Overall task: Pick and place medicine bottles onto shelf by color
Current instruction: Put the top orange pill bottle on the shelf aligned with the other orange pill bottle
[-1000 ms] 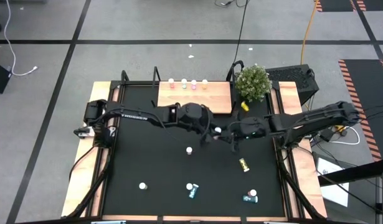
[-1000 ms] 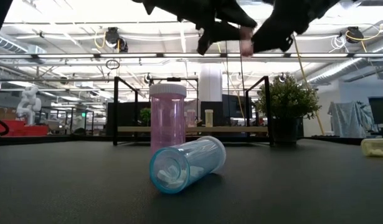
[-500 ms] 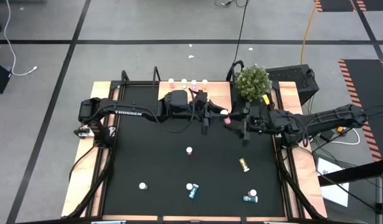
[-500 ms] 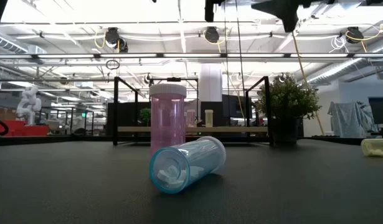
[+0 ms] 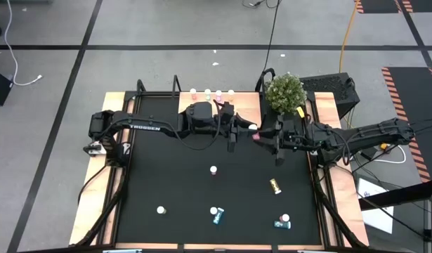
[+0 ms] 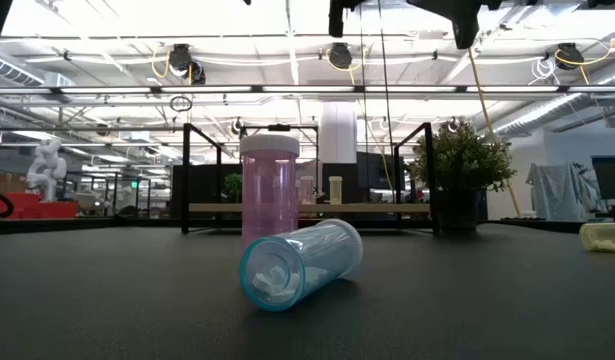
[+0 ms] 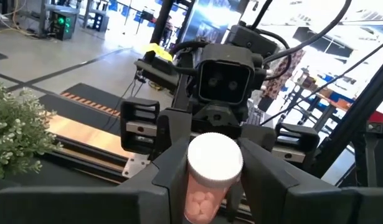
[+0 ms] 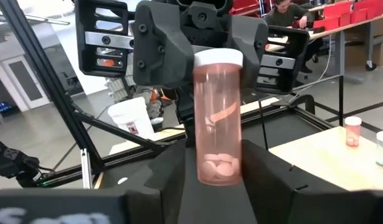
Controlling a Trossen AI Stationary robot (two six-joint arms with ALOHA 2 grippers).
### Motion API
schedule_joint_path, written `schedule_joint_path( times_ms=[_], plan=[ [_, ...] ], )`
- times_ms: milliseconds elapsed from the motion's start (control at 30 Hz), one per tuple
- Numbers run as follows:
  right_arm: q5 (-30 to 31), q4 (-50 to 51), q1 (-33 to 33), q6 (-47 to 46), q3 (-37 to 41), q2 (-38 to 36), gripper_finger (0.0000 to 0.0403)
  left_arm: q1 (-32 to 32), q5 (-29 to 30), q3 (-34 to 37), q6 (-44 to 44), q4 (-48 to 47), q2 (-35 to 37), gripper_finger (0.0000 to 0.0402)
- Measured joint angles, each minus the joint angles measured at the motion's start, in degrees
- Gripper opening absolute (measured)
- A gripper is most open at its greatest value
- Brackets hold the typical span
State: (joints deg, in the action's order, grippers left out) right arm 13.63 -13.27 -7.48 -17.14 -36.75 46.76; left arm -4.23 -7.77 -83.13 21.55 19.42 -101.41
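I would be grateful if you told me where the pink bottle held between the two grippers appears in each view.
High view: pink bottle just right of centre, between the left gripper and right gripper.
Low view: not in it.
Left wrist view: bottom centre, white cap up.
Right wrist view: centre.
Shared landmark: the potted plant, also in the low and left wrist views.

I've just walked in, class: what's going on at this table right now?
The two arms meet in mid-air beside the shelf, with a pink bottle between the left gripper and the right gripper, seemingly a handover. A few bottles stand at the shelf's far edge; several more lie on the mat.
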Motion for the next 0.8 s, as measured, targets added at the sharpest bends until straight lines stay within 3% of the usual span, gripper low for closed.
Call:
schedule_joint_path(
  times_ms=[300,633,800],
  plan=[
    [-0.15,2.67,0.08,-0.11,0.02,-0.64,0.0090,-0.03,0.02,0.00,0.67,-2.40,0.00,0.0132],
    [-3.68,13.21,1.00,-0.32,0.02,-3.19,0.0102,-0.11,0.24,0.00,-1.59,-11.11,-0.07,0.0228],
    [-6.95,15.73,1.81,1.28,0.02,-2.27,0.0103,-0.20,-0.16,0.00,-2.11,-11.36,-0.09,0.0244]
  ],
)
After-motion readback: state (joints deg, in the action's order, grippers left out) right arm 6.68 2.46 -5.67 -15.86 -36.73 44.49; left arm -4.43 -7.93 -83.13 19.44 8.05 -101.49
